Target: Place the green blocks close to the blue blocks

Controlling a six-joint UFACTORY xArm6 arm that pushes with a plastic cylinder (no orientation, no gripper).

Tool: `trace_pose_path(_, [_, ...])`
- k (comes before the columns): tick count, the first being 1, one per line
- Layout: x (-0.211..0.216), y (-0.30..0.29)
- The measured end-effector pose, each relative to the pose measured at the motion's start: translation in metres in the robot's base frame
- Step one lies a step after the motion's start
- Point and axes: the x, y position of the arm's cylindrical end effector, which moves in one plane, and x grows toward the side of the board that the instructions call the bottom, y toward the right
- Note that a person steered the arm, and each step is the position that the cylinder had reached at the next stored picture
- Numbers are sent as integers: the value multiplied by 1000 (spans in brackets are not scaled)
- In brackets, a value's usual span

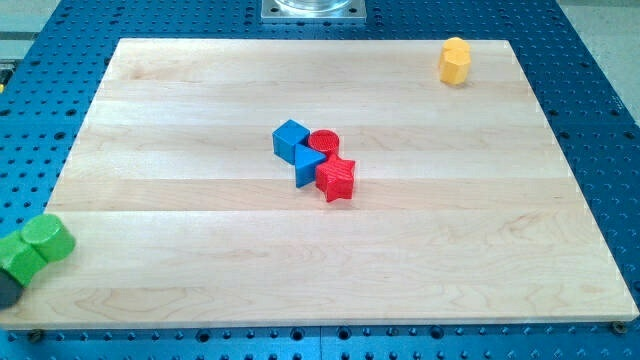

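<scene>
Two green blocks touch each other at the board's lower left edge: a green cylinder (48, 238) and a second green block (20, 259), which hangs partly off the board. A blue cube (290, 138) and a blue triangular block (308, 164) sit together near the board's middle, far to the right of the green ones. A small dark shape (5, 288) shows at the view's left edge just below the green blocks. I cannot tell whether it is my tip. No rod shows elsewhere.
A red cylinder (324, 141) and a red star block (337, 180) touch the blue blocks on their right side. A yellow hexagonal block (454, 61) stands at the board's top right corner. The wooden board (200, 290) lies on a blue perforated table.
</scene>
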Motion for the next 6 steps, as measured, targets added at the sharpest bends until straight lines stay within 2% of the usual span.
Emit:
trace_pose_path(2, [-25, 27])
trace_pose_path(3, [-10, 45])
trace_pose_path(4, [24, 18])
trace_pose_path(5, [12, -1])
trace_pose_path(6, [-20, 1])
